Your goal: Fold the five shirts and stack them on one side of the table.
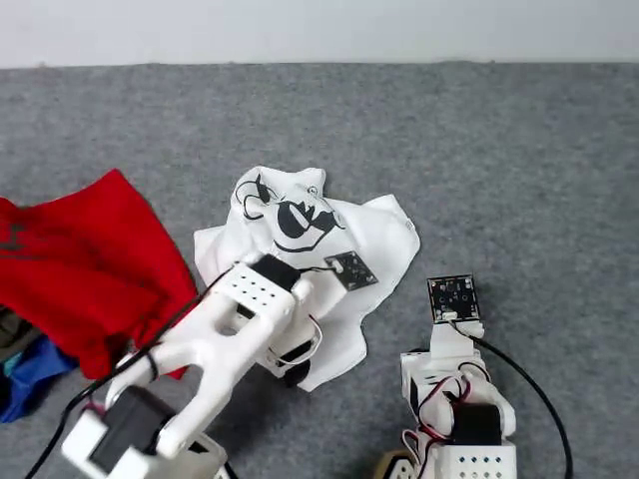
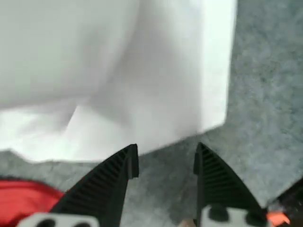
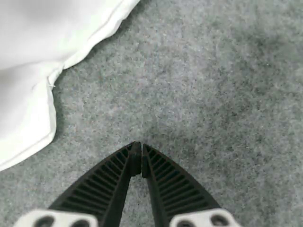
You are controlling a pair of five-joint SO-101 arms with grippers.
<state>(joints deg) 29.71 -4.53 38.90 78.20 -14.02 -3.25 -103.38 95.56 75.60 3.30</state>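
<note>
white shirt (image 1: 384, 238) partly under left arm (image 1: 235, 317)

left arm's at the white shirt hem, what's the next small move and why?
Probably ease the left tool forward and down onto the edge of the white shirt, then close. It stands open with nothing in it, and the hem lies right at its tips. The right tool is shut over the bare grey table beside the shirt.
</note>
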